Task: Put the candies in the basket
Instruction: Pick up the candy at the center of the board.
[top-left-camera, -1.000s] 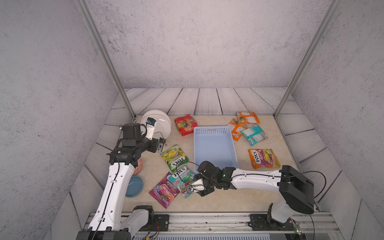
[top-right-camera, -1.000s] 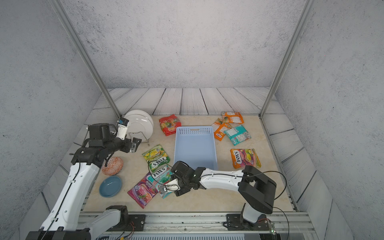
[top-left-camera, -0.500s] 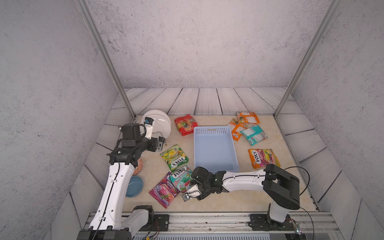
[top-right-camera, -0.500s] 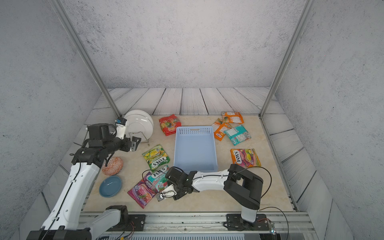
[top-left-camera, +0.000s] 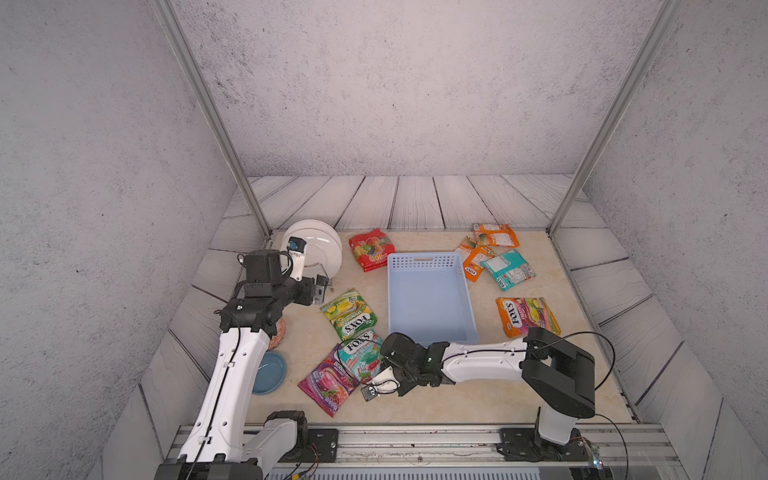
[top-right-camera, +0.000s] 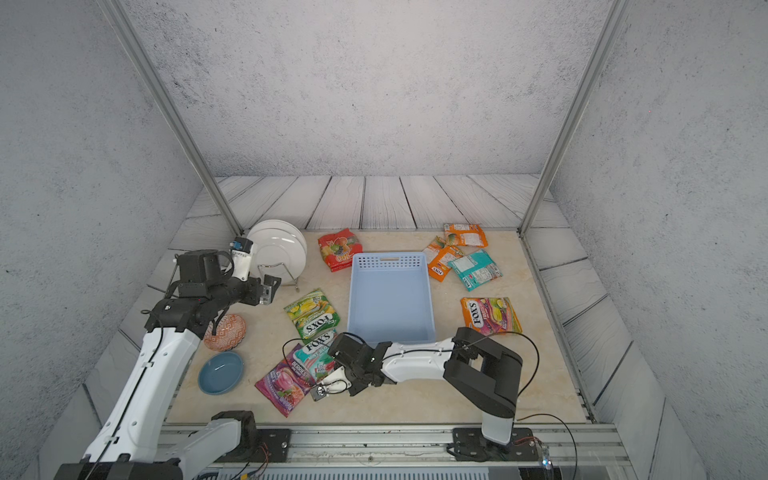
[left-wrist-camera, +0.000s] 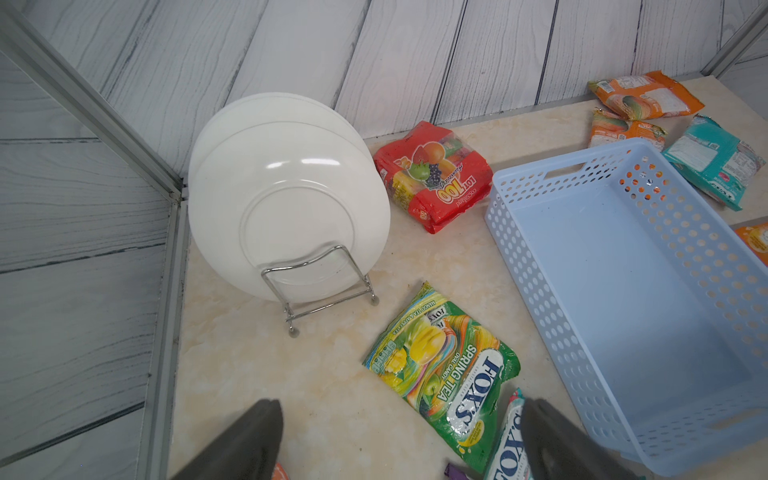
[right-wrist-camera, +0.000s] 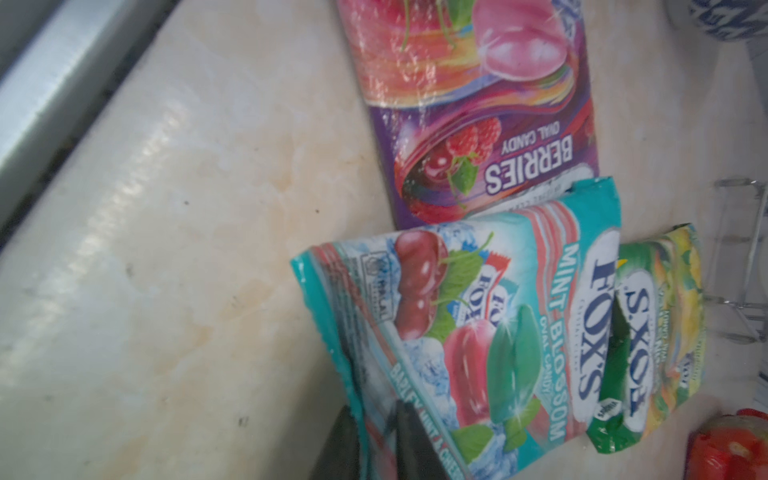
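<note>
The pale blue basket (top-left-camera: 428, 299) (top-right-camera: 390, 299) (left-wrist-camera: 623, 270) stands mid-table with nothing in it. Left of its near end lie three candies: a green bag (top-left-camera: 349, 313) (left-wrist-camera: 444, 374), a teal Mint Blossom bag (top-left-camera: 359, 353) (top-right-camera: 313, 353) (right-wrist-camera: 498, 332) and a purple Berries bag (top-left-camera: 328, 382) (right-wrist-camera: 478, 104). My right gripper (top-left-camera: 376, 370) (right-wrist-camera: 374, 419) is shut on the teal bag's near edge. My left gripper (top-left-camera: 320, 289) (left-wrist-camera: 401, 409) hangs open above bare table beside the green bag. A red bag (top-left-camera: 370, 249), two orange bags (top-left-camera: 496, 235), another teal bag (top-left-camera: 509, 269) and an orange FOX'S bag (top-left-camera: 525, 316) lie around the basket.
White plates (top-left-camera: 313, 249) stand in a wire rack at the back left, close to my left gripper. A patterned orange bowl (top-left-camera: 277, 332) and a blue bowl (top-left-camera: 268, 372) sit under the left arm. A metal rail (top-left-camera: 415, 436) runs along the front edge.
My right gripper's jaws have come together on the teal bag's near edge. The left arm has hardly moved.
</note>
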